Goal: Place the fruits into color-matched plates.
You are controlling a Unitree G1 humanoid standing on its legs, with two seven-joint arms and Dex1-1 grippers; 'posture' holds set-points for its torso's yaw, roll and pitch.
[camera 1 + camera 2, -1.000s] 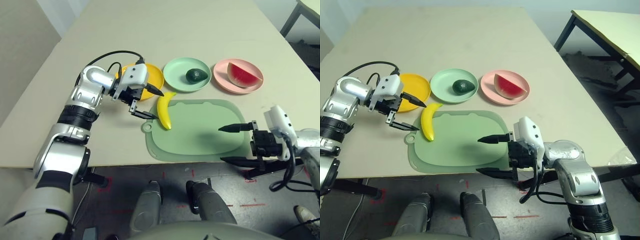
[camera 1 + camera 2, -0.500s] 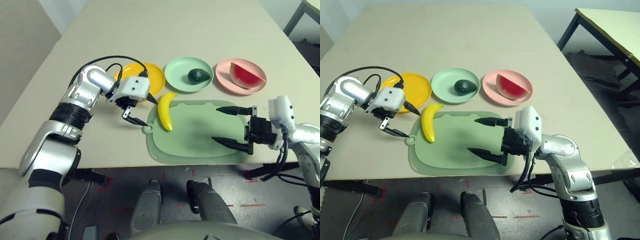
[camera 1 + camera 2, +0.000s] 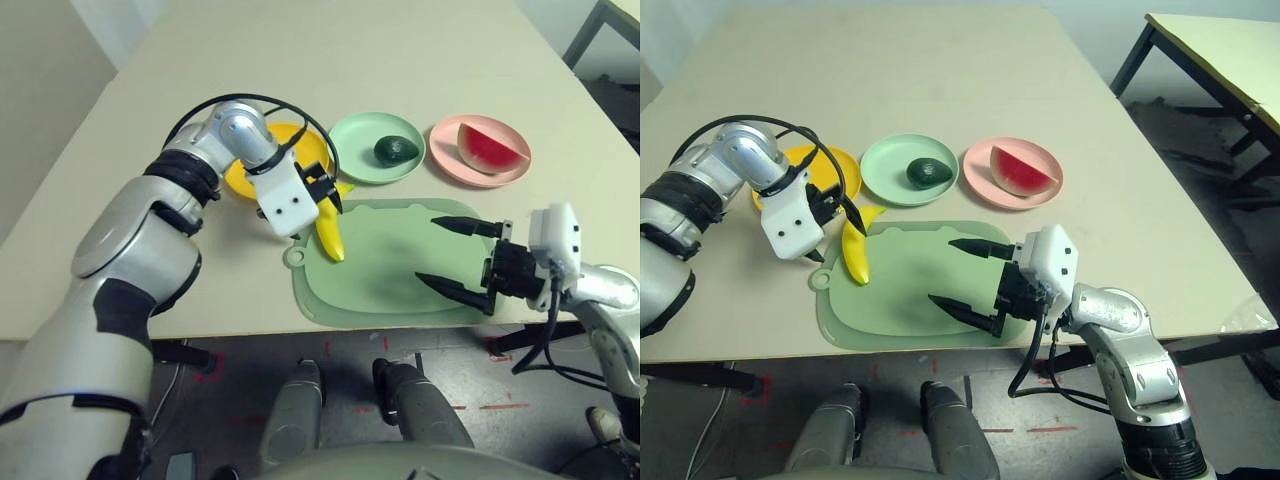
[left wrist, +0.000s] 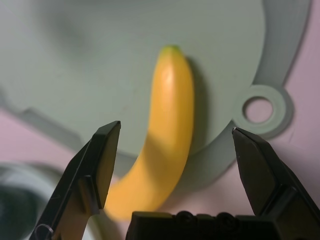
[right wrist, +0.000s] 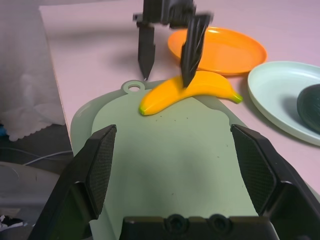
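The yellow banana (image 3: 330, 232) lies across the left edge of the green mat (image 3: 390, 250), just in front of the yellow-orange plate (image 3: 310, 152). My left gripper (image 3: 325, 200) points down over the banana's far half, open, with one finger (image 4: 100, 165) on each side of the banana (image 4: 167, 130); I cannot tell if they touch it. The dark green avocado (image 3: 395, 149) sits in the mint green plate (image 3: 350, 150). The watermelon wedge (image 3: 490, 147) rests in the pale pink plate (image 3: 445, 160). My right gripper (image 3: 425, 250) hovers open over the mat's right half, holding nothing.
The three plates stand in a row behind the mat. My left forearm and its black cable (image 3: 250, 100) cross over the yellow-orange plate. The table's front edge (image 3: 240, 320) runs just below the mat. A second table (image 3: 1220, 50) stands at the far right.
My left gripper swung from beside the banana to point down over it, fingers astride. My right gripper rose slightly over the mat's right side.
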